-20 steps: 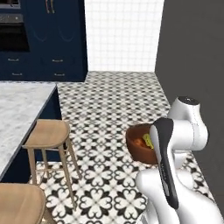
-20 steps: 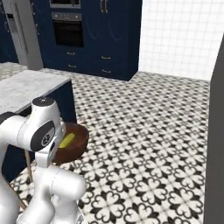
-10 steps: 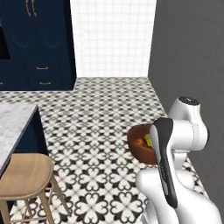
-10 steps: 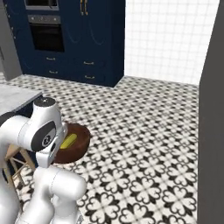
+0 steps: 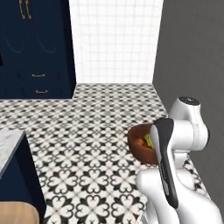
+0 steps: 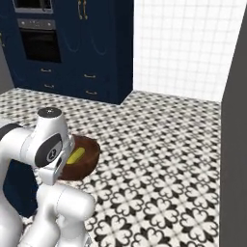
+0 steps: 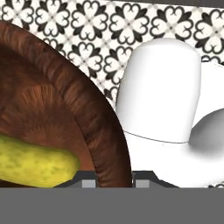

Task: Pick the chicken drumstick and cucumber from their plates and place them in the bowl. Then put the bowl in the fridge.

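Brown wooden bowl (image 6: 83,159) already carries the cucumber (image 6: 75,155) and chicken drumstick (image 5: 140,142) — end effector (image 7: 114,177) pinching its rim; the fridge trip remains.

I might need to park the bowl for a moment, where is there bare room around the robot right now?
Open patterned floor runs from the navy cabinets across to the grey wall. Crowded close to the arm, where the bowl hangs, gripper clamped on its rim.

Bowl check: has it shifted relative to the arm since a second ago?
No. The bowl sits in the same spot against the arm's white upper joint; only the floor, cabinets and stools behind slid past, so the base drove, carrying the bowl.
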You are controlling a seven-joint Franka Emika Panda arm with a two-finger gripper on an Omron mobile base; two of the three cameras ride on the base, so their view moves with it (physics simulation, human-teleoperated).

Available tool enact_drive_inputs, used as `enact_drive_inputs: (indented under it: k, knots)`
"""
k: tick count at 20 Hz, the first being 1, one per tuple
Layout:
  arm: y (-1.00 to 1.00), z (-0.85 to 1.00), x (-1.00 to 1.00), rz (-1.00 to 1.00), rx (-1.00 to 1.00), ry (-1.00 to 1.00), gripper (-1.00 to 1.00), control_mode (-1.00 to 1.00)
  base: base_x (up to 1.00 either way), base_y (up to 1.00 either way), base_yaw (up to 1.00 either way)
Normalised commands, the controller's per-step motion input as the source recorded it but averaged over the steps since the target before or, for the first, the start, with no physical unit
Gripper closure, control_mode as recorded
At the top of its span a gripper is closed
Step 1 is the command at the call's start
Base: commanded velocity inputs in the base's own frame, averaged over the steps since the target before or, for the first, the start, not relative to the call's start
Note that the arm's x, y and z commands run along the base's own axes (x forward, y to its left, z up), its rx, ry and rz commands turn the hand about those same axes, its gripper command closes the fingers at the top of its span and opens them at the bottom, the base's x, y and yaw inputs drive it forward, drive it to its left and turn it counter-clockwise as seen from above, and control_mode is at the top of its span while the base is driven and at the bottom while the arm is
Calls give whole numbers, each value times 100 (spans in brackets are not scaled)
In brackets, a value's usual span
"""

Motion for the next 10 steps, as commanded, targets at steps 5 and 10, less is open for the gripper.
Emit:
enact_drive_inputs:
  k: [5, 10]
  knots:
    - [0, 0, 0, 0, 0, 0, 100, 100, 100, 23, 9]
    - [0, 0, 0, 0, 0, 0, 100, 100, 100, 23, 23]
